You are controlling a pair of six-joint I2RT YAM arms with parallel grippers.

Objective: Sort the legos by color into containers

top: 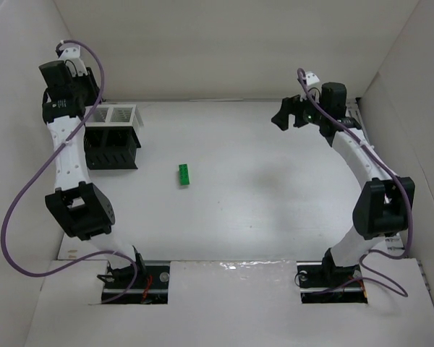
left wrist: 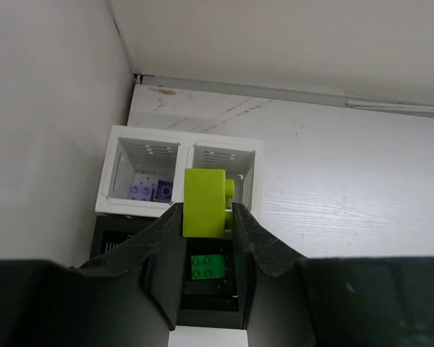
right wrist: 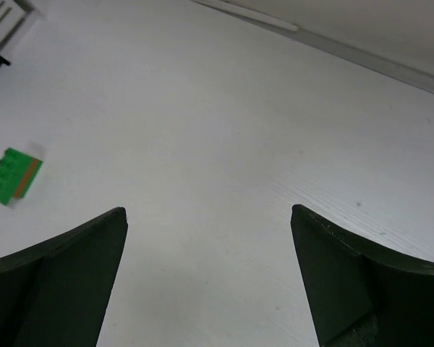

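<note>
My left gripper [left wrist: 206,211] is shut on a yellow-green lego [left wrist: 205,201] and holds it above the rack [left wrist: 175,142]. One white far compartment holds two lilac legos [left wrist: 150,191]. A black near compartment right under the jaws holds a green lego [left wrist: 208,266]. In the top view the rack [top: 114,139] stands at the far left under the left wrist. A green lego [top: 183,174] lies on the table to its right. In the right wrist view it [right wrist: 13,176] shows an orange strip along one side. My right gripper [top: 283,116] [right wrist: 208,213] is open, empty and raised at the far right.
White walls enclose the table on the left, back and right. The rack sits close to the left wall [left wrist: 50,130]. A corner of the rack [right wrist: 1,20] shows at the top left of the right wrist view.
</note>
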